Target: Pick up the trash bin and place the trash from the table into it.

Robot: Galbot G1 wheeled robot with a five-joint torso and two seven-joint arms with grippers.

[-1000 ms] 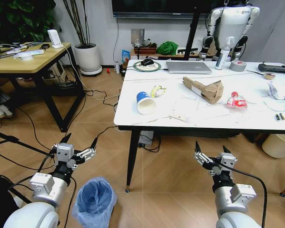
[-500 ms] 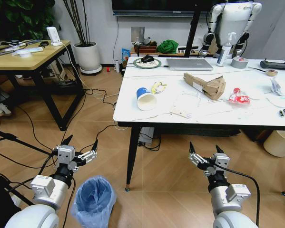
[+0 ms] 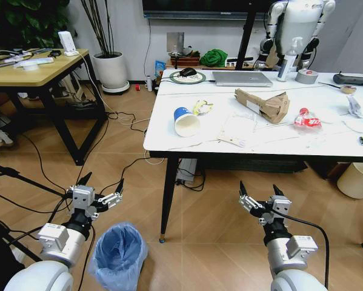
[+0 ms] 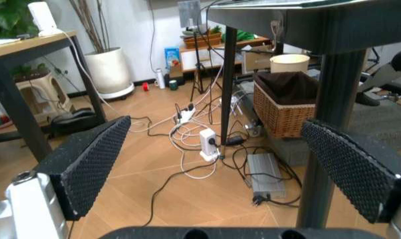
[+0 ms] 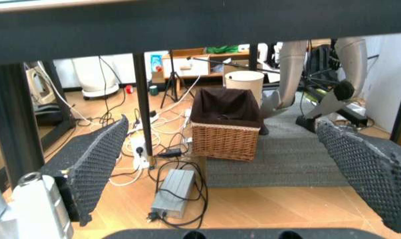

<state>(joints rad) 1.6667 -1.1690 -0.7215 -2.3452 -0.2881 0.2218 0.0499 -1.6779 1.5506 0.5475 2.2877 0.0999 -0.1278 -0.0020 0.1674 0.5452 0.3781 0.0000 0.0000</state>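
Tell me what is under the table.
Under the table: a wicker basket with a dark liner, a cream bin behind it, a grey power brick, a power strip and tangled cables. The basket's contents cannot be seen.

The table [image 3: 169,136] has a smooth, glossy white marble-look top on matt black metal legs. The trash bin [image 3: 119,256] is lined with crinkled, translucent light-blue plastic. On the table lie a glossy blue-white paper cup [image 3: 186,122] and torn matt brown cardboard [image 3: 263,105]. Gripper pads [image 4: 90,164] look black, rubbery, dimpled. The basket [image 5: 225,132] is woven wicker, dark cloth inside.
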